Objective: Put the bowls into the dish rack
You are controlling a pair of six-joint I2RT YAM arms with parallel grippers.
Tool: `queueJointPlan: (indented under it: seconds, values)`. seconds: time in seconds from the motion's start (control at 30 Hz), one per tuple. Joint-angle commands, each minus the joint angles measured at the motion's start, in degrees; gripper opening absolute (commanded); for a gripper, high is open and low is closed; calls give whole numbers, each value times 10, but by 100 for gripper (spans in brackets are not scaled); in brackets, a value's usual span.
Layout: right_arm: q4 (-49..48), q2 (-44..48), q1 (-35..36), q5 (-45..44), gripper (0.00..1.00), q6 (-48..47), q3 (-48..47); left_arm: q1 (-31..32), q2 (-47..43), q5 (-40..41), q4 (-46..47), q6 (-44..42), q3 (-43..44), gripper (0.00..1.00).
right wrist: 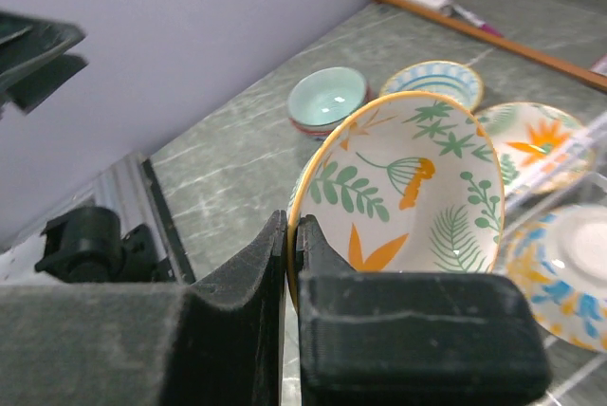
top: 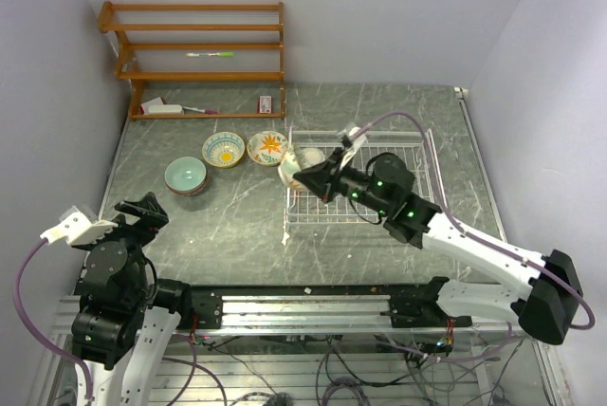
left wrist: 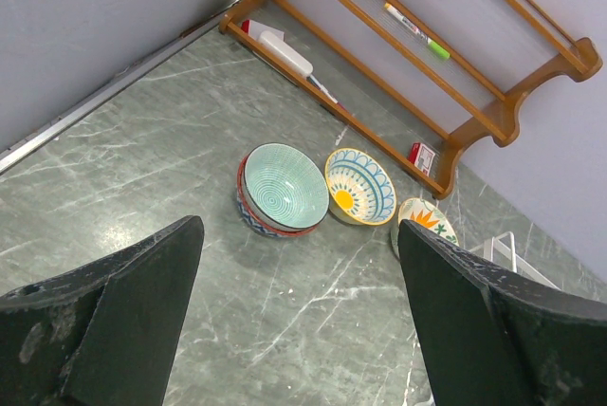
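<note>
My right gripper (top: 310, 178) (right wrist: 294, 228) is shut on the yellow rim of a white bowl with green and orange leaves (right wrist: 410, 193) (top: 291, 170). It holds the bowl tilted on edge at the left end of the white wire dish rack (top: 417, 140). One patterned bowl (right wrist: 566, 268) lies upside down in the rack. A pale teal bowl (top: 186, 175) (left wrist: 285, 188) sits stacked on a reddish one. A blue and yellow sun bowl (top: 223, 149) (left wrist: 360, 185) and an orange flower bowl (top: 268, 147) (left wrist: 428, 220) stand on the table left of the rack. My left gripper (top: 142, 212) (left wrist: 299, 330) is open and empty, near of the teal bowl.
A brown wooden shelf unit (top: 199, 55) stands against the back wall, with a marker (top: 211, 53) on a shelf and small items on its bottom board. The grey walls close in on the table's left and right. The arm rail runs along the near edge.
</note>
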State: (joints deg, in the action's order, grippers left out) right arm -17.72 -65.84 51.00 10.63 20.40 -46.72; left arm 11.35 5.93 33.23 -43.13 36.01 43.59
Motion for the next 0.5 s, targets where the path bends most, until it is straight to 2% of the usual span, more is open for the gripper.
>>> queueJointPlan:
  seconds: [0.0,0.2,0.47]
  values:
    - [-30,49,-52,-6,0,33,33,2,-7,2,11,-3,13,95]
    - [-69,67,-116,56,0,86,88,2,-3,1,11,-3,13,95]
    - [-163,44,-168,125,0,175,154,2,-3,1,11,-4,13,95]
